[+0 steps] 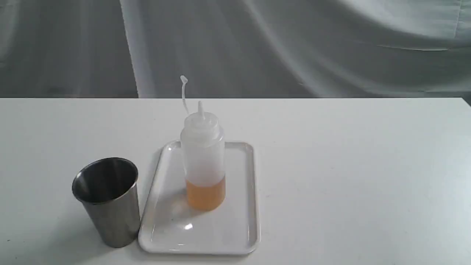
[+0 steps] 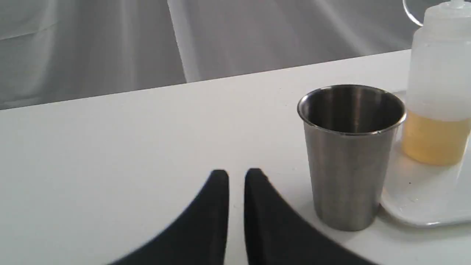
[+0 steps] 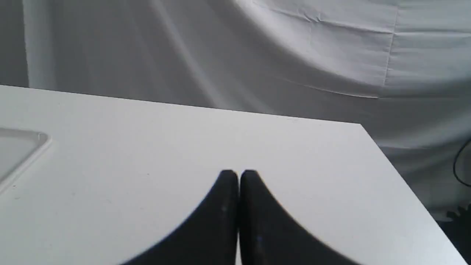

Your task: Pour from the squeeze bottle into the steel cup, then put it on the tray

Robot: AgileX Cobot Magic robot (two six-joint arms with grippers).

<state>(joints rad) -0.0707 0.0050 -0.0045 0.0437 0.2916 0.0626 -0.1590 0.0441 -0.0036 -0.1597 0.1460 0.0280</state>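
Observation:
The squeeze bottle (image 1: 203, 162) stands upright on the white tray (image 1: 243, 206), amber liquid filling its lower part, its cap strap sticking up. The steel cup (image 1: 107, 200) stands on the table just left of the tray, touching or nearly touching its rim. In the left wrist view the cup (image 2: 349, 154), the bottle (image 2: 438, 88) and a corner of the tray (image 2: 415, 206) show; my left gripper (image 2: 236, 175) is shut with a thin gap, holding nothing, apart from the cup. My right gripper (image 3: 239, 175) is shut and empty over bare table, the tray corner (image 3: 22, 147) far off.
A grey cloth backdrop (image 1: 294, 44) hangs behind the white table (image 1: 349, 165). The table's far right corner (image 3: 360, 125) shows in the right wrist view. Neither arm appears in the exterior view.

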